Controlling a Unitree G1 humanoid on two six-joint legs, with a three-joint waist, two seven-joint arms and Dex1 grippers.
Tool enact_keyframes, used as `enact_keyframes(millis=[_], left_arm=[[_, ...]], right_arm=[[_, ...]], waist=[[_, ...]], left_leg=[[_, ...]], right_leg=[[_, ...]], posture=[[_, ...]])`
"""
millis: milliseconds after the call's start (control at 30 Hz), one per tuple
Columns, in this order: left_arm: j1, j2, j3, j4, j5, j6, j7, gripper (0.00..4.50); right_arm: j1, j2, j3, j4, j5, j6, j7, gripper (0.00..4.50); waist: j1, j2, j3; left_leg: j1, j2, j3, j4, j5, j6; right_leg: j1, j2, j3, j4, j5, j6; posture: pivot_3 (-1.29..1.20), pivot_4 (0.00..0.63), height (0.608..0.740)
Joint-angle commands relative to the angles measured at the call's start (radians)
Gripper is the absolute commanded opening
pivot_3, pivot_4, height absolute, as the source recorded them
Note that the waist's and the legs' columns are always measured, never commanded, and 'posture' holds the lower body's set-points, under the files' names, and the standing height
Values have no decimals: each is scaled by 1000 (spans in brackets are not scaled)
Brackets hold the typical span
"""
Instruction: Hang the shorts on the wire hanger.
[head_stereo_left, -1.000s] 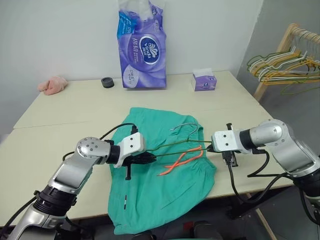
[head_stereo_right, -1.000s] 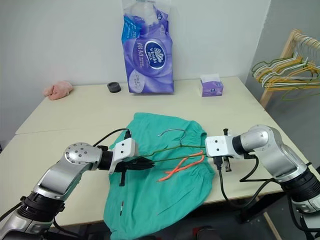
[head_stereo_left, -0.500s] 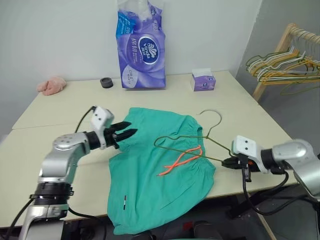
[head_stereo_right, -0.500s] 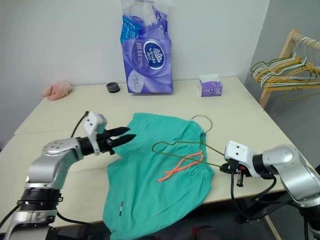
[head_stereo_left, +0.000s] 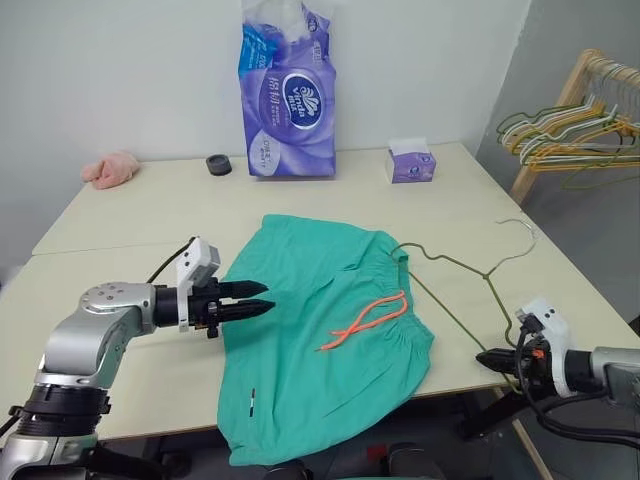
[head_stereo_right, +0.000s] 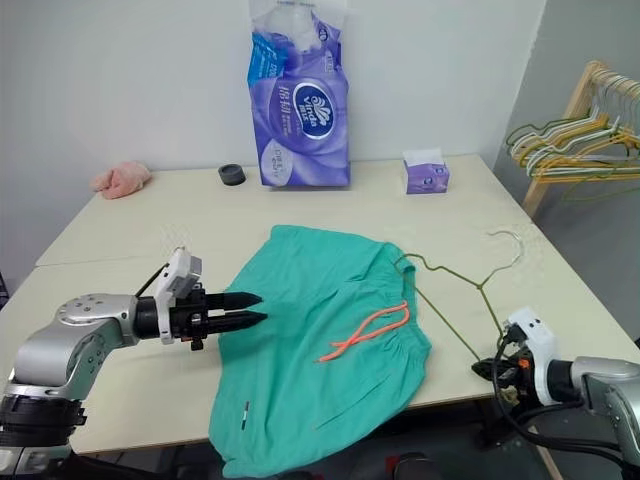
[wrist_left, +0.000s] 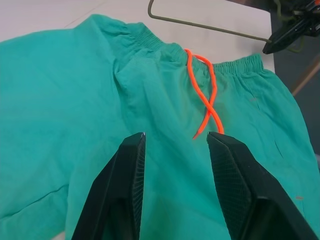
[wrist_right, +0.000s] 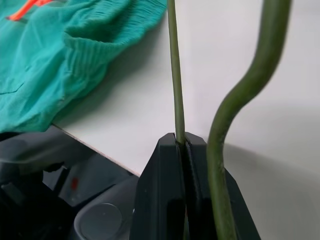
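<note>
Teal shorts (head_stereo_left: 320, 345) (orange drawstring showing) lie flat, hem overhanging the edge; the olive wire hanger (head_stereo_left: 455, 285) sits alongside, one corner lifted.

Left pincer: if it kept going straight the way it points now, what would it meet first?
Most likely the shorts. The left pincer, open and empty, points across the green cloth toward the orange drawstring. It aims slightly downward, so cloth near the drawstring looks first in line, though depth is hard to judge.

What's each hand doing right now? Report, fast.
Left hand: open, empty, over the shorts.
Right hand: shut on the hanger.
</note>
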Motion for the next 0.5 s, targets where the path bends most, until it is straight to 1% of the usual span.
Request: enact_keyframes(millis=[33,233,300,433,500], left_arm=[[-45,7,10,28,22,-31,24,2048],[-45,10,7,27,30,-35,25,2048],[-44,10,8,24,32,-34,27,2048],[-39,9,9,16,36,-34,36,2048],[-39,8,10,15,35,-33,41,2048]], right_arm=[[-10,5,-31,26,45,68,-43,0],[8,-35,17,20,87,85,-53,0],[0,-35,28,23,99,90,-62,0],[-25,-79,82,35,120,66,-36,0],[-49,-84,102,59,130,66,-36,0]], waist=[[0,0,0],[-3,0,0],[-3,0,0],[-3,0,0],[-4,0,0]], left_leg=[[0,0,0,0,0,0],[0,0,1,0,0,0],[0,0,1,0,0,0],[0,1,1,0,0,0],[0,1,1,0,0,0]], right_leg=[[0,0,0,0,0,0],[0,0,1,0,0,0],[0,0,1,0,0,0],[0,0,1,0,0,0],[0,0,1,0,0,0]], posture=[[-186,0,740],[-179,0,740],[-179,0,740],[-176,0,740],[-179,0,740]])
